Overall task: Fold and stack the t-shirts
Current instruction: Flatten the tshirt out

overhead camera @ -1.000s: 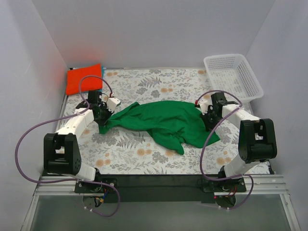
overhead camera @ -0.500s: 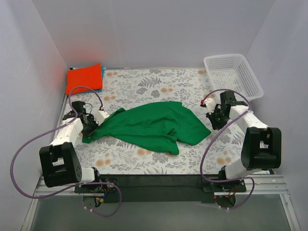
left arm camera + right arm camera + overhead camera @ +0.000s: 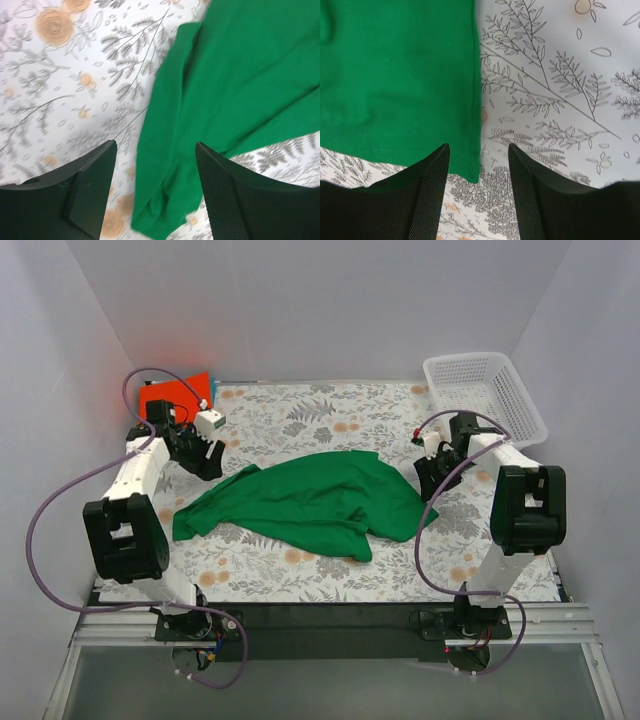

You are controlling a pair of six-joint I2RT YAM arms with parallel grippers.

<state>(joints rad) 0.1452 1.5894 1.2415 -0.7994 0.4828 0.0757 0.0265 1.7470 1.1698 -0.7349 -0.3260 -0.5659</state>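
The counter (image 3: 300, 410) now carries the green t-shirt (image 3: 310, 502) with nothing holding it. A second ago the cloth was pinched at both ends and drawn long between the arms; since then it has been dragged toward 9 o'clock and released. It lies across the middle as a wide, rumpled shape with a doubled lump on its 6 o'clock side. The left pincer (image 3: 212, 462) has swung up to 10 o'clock and stands spread and empty, with the shirt's tapered end showing below it in its wrist view. The right pincer (image 3: 426, 488), at 3 o'clock, is likewise spread, hovering over the straight hem and its corner. I judge the laying-out done but the smoothing and folding not yet begun. For room, the broadest bare stretch is at 12 o'clock, between shirt and back wall; a narrower strip runs at 6 o'clock before the counter's near edge. The side walls stand close at 9 and 3 o'clock. The basket (image 3: 472, 358) sits well apart at 1 o'clock. The folded orange-red t-shirt (image 3: 190, 388) sits in the 11 o'clock corner, just beside the left arm, which probably needs care when swinging back.
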